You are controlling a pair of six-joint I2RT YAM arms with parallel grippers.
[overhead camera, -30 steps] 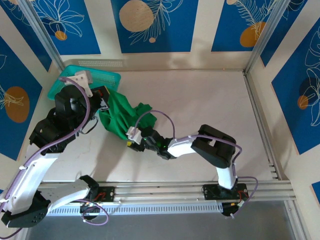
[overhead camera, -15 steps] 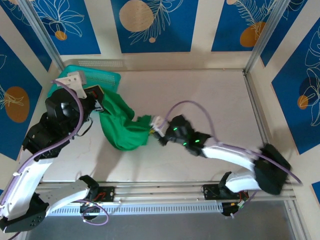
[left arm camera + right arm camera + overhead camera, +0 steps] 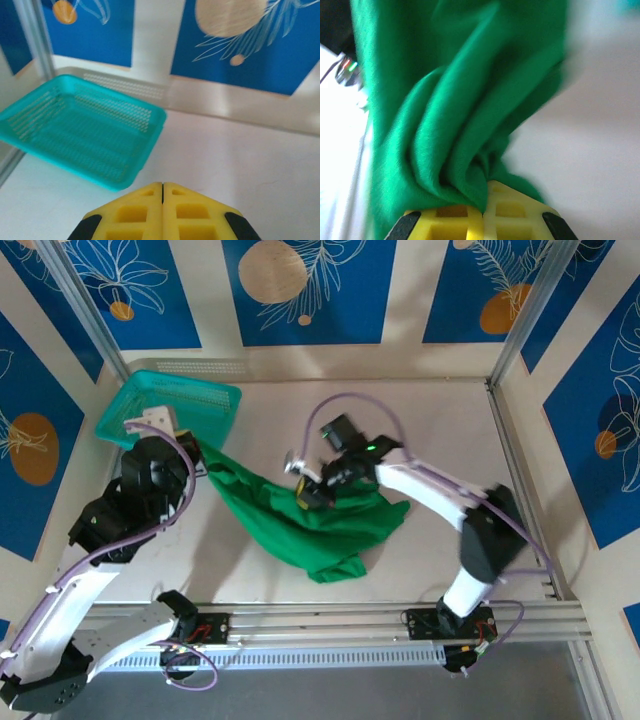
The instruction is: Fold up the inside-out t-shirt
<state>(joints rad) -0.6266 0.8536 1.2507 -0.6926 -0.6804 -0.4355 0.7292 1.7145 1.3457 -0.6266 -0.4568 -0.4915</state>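
Right pincer (image 3: 483, 197) clamped shut on a bunched fold of the inside-out t-shirt (image 3: 300, 525), which lies stretched across the bench (image 3: 430, 420) toward the left pincer (image 3: 162, 192), likely to spread it flat; left pincer pressed shut, holding the t-shirt's corner.

The pale, faintly marbled table (image 3: 440, 430) carries two things. A teal plastic mesh basket (image 3: 170, 405) sits flat in the 10 o'clock corner, close to the back wall. The green t-shirt (image 3: 310, 530) lies wrinkled from the centre toward 6 o'clock. Its 10 o'clock corner is stretched up off the surface, near the basket but apart from it.
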